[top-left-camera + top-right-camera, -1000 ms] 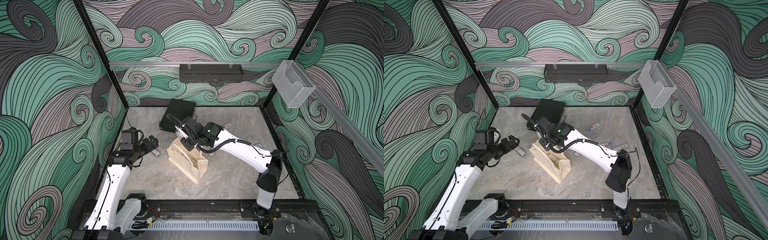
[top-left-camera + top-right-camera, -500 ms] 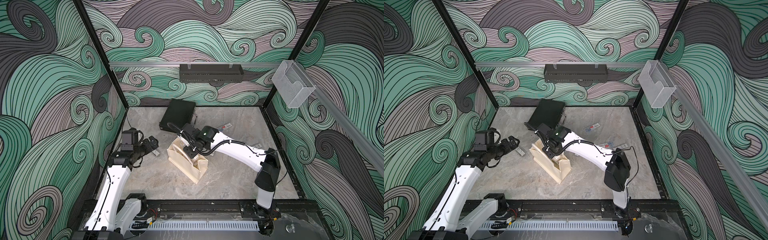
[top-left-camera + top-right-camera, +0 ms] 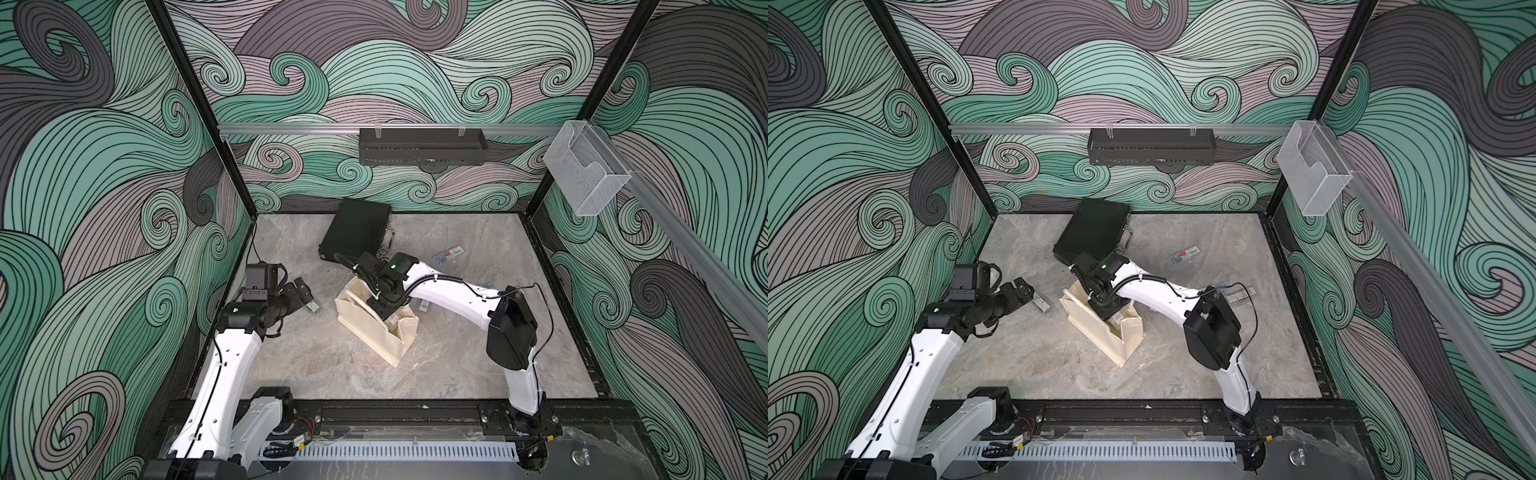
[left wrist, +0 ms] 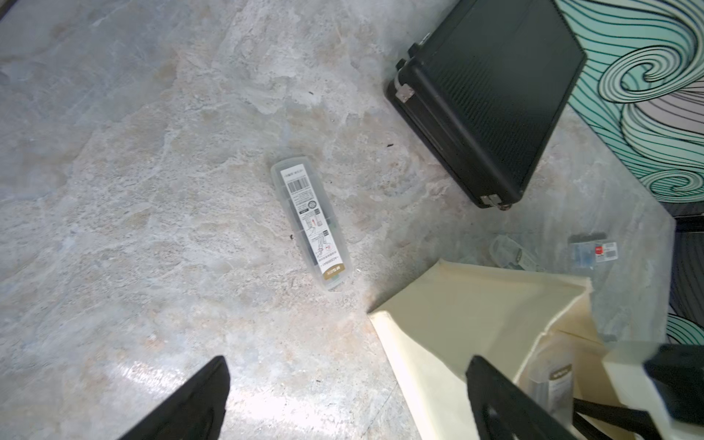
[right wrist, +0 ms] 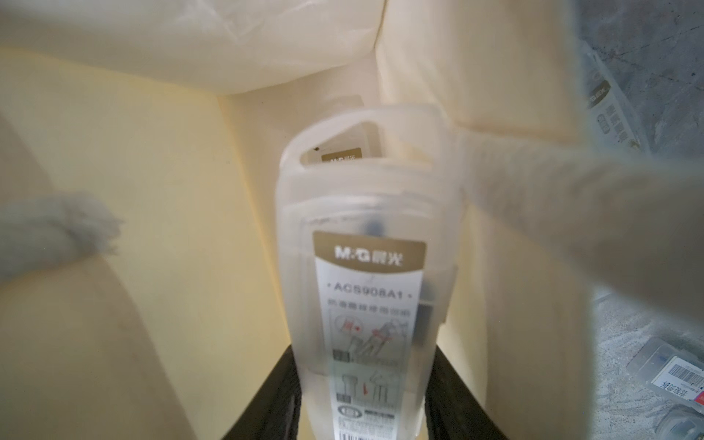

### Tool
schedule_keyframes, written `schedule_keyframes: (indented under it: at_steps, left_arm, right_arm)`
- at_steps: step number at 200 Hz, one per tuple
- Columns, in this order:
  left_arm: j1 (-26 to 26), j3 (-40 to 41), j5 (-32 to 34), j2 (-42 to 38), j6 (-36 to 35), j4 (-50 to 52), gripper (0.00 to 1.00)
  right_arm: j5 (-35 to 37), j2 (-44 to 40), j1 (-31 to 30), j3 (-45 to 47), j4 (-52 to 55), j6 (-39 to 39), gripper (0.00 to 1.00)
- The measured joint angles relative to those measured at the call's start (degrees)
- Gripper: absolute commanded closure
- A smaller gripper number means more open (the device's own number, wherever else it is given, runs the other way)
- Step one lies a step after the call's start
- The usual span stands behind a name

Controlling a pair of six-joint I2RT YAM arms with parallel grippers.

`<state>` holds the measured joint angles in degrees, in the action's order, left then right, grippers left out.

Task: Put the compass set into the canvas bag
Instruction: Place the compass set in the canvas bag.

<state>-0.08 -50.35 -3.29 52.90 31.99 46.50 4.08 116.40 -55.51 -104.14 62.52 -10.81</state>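
The right gripper [image 5: 365,396] reaches down into the open top of the boxy cream-coloured canvas bag [image 3: 365,328], which stands mid-table on the grey marbled tabletop [image 3: 332,365]. Its jaws press on both sides of the clear plastic compass set case [image 5: 365,285], pointing down inside the bag. The left gripper [image 4: 347,362], jaws spread wide and empty, hovers left of the bag near another clear case [image 4: 310,224] lying flat

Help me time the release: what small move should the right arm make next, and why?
Probably open the right gripper and let go: in the right wrist view the compass set between its jaws already sits deep inside the canvas bag, whose cream walls surround it.
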Motion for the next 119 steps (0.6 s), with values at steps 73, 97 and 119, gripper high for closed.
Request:
schedule_keyframes:
  at_steps: [73,97,119]
  left_arm:
    - [0.0,-4.2,2.1,7.4,2.2,2.8,0.05]
    - [0.0,-6.1,2.6,11.0,3.1,3.7,0.10]
    - [0.0,-8.3,3.2,15.3,4.5,4.4,0.13]
  right_arm:
    - [1.5,-3.1,0.0,-3.4,3.0,-0.2,0.25]
    - [3.6,-6.6,0.0,-4.9,3.7,-0.2,0.24]
    - [6.0,-10.0,0.0,-7.1,3.8,0.1,0.23]
